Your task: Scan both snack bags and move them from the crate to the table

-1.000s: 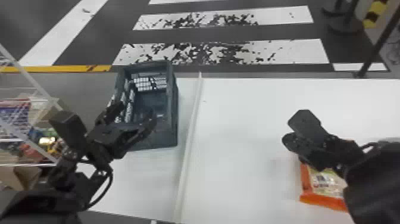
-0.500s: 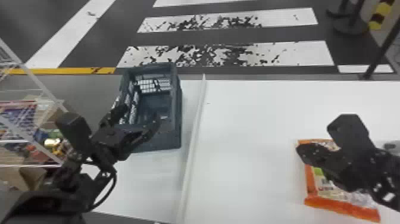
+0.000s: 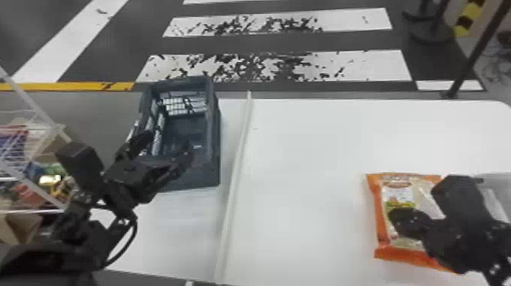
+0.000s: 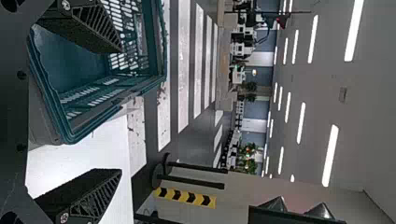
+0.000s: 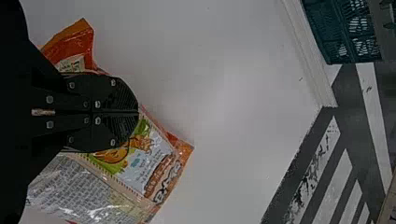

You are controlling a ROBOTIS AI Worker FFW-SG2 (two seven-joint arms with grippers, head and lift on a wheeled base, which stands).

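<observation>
Right pincer [image 3: 398, 221] shifted rightward and nearer the robot, 1 orange-edged snack bag [image 3: 398, 193] — now less covered

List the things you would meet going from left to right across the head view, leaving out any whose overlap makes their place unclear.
White wire rack, crate, raised white strip, orange-edged snack bag.

Head view: right end effector [image 3: 405, 223] covers part of the orange snack bag [image 3: 397, 191]; right arm [image 3: 467, 228] cut off by the picture's edge. Left end effector [image 3: 167, 145] hides part of the crate [image 3: 213, 159]. Rack [image 3: 35, 105] cropped at left, contents blurred. Right wrist view: crate cropped at top; printed wrapper [image 5: 70, 186] runs off the bottom edge, same bag or second, cannot tell
</observation>
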